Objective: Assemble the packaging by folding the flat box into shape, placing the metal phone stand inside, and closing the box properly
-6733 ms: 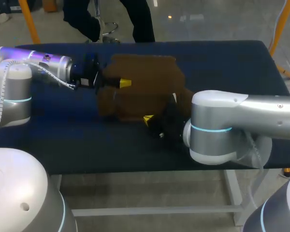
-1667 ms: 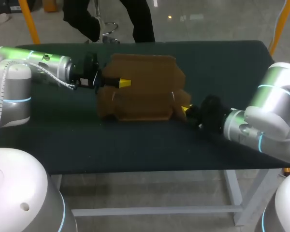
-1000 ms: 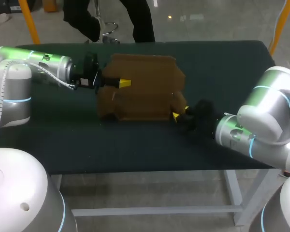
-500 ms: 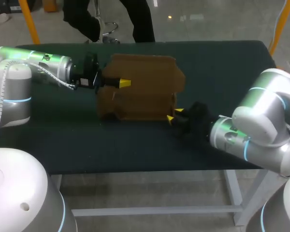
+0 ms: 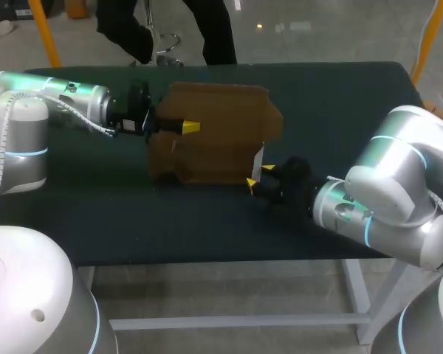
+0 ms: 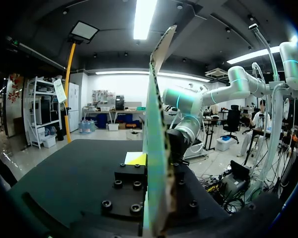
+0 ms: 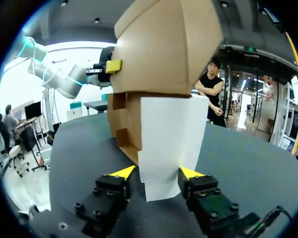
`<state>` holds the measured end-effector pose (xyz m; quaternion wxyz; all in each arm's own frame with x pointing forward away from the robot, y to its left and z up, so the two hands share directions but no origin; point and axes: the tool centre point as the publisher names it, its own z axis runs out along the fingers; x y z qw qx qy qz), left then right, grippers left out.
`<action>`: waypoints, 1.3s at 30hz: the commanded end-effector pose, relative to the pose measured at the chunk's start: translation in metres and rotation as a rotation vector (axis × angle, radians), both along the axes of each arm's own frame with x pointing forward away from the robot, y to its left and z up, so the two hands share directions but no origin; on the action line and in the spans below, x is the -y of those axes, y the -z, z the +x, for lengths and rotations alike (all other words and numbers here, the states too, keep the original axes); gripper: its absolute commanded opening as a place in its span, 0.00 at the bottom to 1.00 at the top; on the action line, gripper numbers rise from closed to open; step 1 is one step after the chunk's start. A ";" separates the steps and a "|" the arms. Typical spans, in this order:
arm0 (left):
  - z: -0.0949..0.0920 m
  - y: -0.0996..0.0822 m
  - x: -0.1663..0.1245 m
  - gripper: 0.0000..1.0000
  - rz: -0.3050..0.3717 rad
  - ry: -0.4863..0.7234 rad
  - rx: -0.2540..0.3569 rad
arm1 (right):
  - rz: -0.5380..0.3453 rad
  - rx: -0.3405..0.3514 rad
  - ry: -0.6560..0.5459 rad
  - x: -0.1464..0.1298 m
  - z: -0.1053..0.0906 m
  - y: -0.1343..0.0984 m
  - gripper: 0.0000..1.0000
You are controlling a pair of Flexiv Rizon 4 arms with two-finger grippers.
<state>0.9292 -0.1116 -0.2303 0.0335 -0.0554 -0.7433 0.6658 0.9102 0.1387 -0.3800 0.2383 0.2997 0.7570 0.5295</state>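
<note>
Brown corrugated cardboard box, partly erected, stands on the dark table between the two arms. Its large panels rise upright, and a pale flap hangs at the near right corner.

Handling (judged): the box is light and stiff along its panels, but it hinges easily at the creases and dents under a hard pinch. It is likely to slide on the cloth if pushed with nothing bracing it. The best holds are thin panel edges or free flaps, taken close to a fold line.

Left gripper: clamped on the upper left panel. In the left wrist view the sheet stands edge-on between its fingers, which anchors the box.

Right gripper: spread, low at the box's near right corner. In the right wrist view the pale flap lies just ahead, face-on, its lower end dropping between the two yellow tips. The tips flank its side edges and hold nothing.

No metal phone stand appears in any view.
</note>
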 end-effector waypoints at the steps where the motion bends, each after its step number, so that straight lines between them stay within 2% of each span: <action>1: 0.001 0.003 0.000 0.00 0.000 0.005 -0.001 | -0.013 0.016 0.061 -0.003 -0.003 0.000 0.63; 14: 0.001 0.003 0.000 0.00 0.000 0.005 -0.001 | -0.003 0.010 0.072 0.026 -0.030 0.000 0.64; 19: 0.001 0.003 0.000 0.00 0.000 0.005 -0.001 | 0.008 -0.005 0.047 0.040 -0.036 0.000 0.61; 25: 0.001 0.003 0.000 0.00 0.000 0.005 -0.001 | 0.000 -0.023 -0.040 0.053 -0.033 -0.003 0.62; 27: 0.001 0.003 0.000 0.00 0.000 0.005 -0.001 | 0.009 -0.026 -0.073 0.057 -0.031 -0.004 0.66; 32: 0.001 0.003 0.000 0.00 0.000 0.005 -0.001 | 0.016 -0.048 -0.155 0.064 -0.021 -0.004 0.58; 34: 0.001 0.003 0.000 0.00 0.000 0.005 -0.001 | 0.010 -0.064 -0.204 0.065 -0.017 -0.003 0.51; 39: 0.001 0.003 0.000 0.00 0.000 0.005 -0.001 | -0.024 -0.082 -0.311 0.064 -0.006 -0.002 0.55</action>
